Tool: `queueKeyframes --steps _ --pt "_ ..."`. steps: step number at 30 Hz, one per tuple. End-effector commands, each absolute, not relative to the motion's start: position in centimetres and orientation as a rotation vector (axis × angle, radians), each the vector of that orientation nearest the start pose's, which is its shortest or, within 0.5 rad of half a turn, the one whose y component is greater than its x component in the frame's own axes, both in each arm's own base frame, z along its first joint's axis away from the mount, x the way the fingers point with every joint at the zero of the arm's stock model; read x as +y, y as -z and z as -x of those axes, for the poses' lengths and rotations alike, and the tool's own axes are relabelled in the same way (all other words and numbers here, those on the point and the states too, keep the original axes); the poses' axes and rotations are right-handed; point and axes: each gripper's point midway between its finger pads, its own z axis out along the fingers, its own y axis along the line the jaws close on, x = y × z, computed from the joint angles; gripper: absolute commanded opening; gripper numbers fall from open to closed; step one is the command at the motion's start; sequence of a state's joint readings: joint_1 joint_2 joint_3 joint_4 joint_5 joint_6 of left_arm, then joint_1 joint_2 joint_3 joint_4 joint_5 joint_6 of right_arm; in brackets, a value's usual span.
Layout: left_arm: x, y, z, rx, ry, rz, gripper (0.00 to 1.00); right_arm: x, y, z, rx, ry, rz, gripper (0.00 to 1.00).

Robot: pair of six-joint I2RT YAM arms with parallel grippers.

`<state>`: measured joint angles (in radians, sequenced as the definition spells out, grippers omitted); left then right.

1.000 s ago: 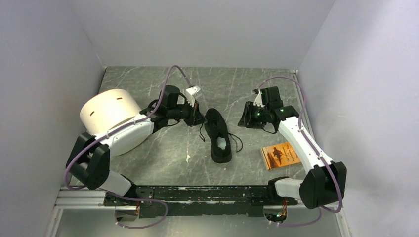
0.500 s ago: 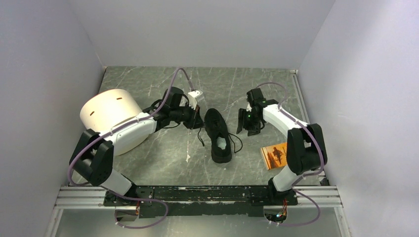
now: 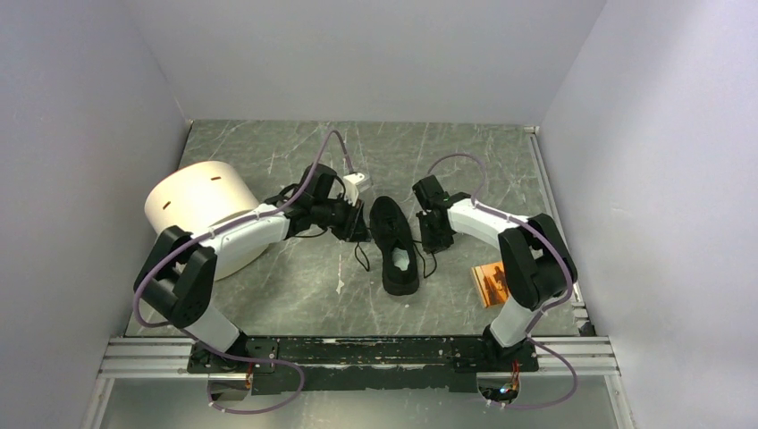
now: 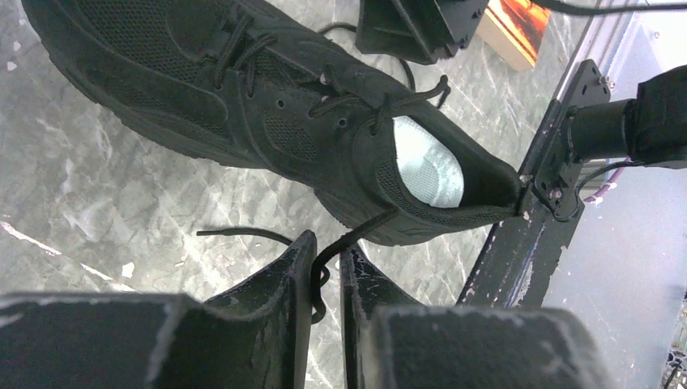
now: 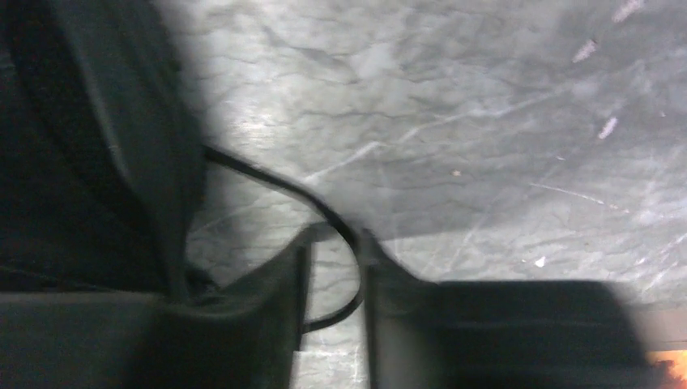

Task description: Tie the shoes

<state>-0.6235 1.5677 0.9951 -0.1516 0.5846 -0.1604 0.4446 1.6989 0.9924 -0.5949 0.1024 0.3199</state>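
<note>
The black shoe (image 3: 394,246) lies mid-table, toe pointing away and pale insole (image 4: 428,162) showing. My left gripper (image 3: 357,229) is held above the table at its left side. In the left wrist view its jaws (image 4: 326,247) stand a narrow gap apart, and a black lace (image 4: 356,231) from the shoe hangs loosely between them, against one finger. My right gripper (image 3: 435,234) is down at the shoe's right side. The blurred right wrist view shows this gripper (image 5: 336,239) open, with a curve of lace (image 5: 267,174) passing between the fingers beside the shoe (image 5: 81,121).
A large white cylinder (image 3: 192,201) stands at the left, beside the left arm. An orange booklet (image 3: 494,281) lies right of the shoe, partly under the right arm. Grey walls close the table on three sides.
The right arm swung left and brought its gripper down to the lace at the shoe's right side. The left gripper sank a little and its jaws parted slightly.
</note>
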Motion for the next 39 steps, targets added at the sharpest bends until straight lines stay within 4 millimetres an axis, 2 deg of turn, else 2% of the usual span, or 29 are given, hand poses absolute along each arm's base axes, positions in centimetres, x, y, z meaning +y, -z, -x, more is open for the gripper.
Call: queueKeyframes --steps 1,4,10,15,23,25,27,28,31,32,35,37,39 --pt "-31.4 -11.1 -26.3 2.235 1.041 -0.844 0.24 11.3 0.1 -27.9 2.806 0.154 0.117 0.01" --pt "-31.4 -10.6 -26.0 2.252 1.048 -0.865 0.3 11.2 -1.1 -28.5 2.756 0.117 0.093 0.0" --pt "-32.0 -10.3 -25.9 2.239 1.09 -0.907 0.49 10.2 -4.5 -29.7 2.681 0.016 -0.004 0.0" --pt "-32.7 -12.0 -26.6 2.174 1.1 -0.946 0.49 9.1 -6.0 -29.7 2.661 -0.046 -0.063 0.0" --pt "-32.6 -13.1 -27.4 2.148 1.051 -0.961 0.52 8.7 -7.2 -29.6 2.63 -0.104 -0.12 0.0" --pt "-32.8 -13.2 -27.6 2.138 1.052 -0.964 0.46 8.9 -7.6 -29.7 2.622 -0.125 -0.116 0.0" --pt "-32.8 -12.8 -27.7 2.15 1.047 -0.972 0.29 9.0 -8.0 -29.8 2.61 -0.137 -0.117 0.0" --pt "-32.7 -12.7 -27.8 2.164 1.034 -0.969 0.26 9.0 -8.2 -29.9 2.603 -0.139 -0.12 0.0" --pt "-32.6 -13.1 -28.1 2.155 1.007 -0.966 0.38 8.9 -8.6 -30.0 2.598 -0.143 -0.133 0.0" --pt "-32.6 -13.3 -28.0 2.143 1.013 -0.97 0.37 8.8 -8.6 -30.0 2.601 -0.152 -0.145 0.0" --pt "-33.0 -14.2 -28.1 2.097 1.037 -0.971 0.17 9.7 -9.1 -30.4 2.599 -0.237 -0.134 0.0" --pt "-33.7 -14.9 -27.9 2.04 1.093 -0.983 0.13 11.0 -10.0 -31.1 2.593 -0.339 -0.117 0.0" --pt "-34.5 -15.8 -28.0 1.961 1.123 -0.968 0.09 12.5 -12.1 -32.7 2.525 -0.454 -0.106 0.0"
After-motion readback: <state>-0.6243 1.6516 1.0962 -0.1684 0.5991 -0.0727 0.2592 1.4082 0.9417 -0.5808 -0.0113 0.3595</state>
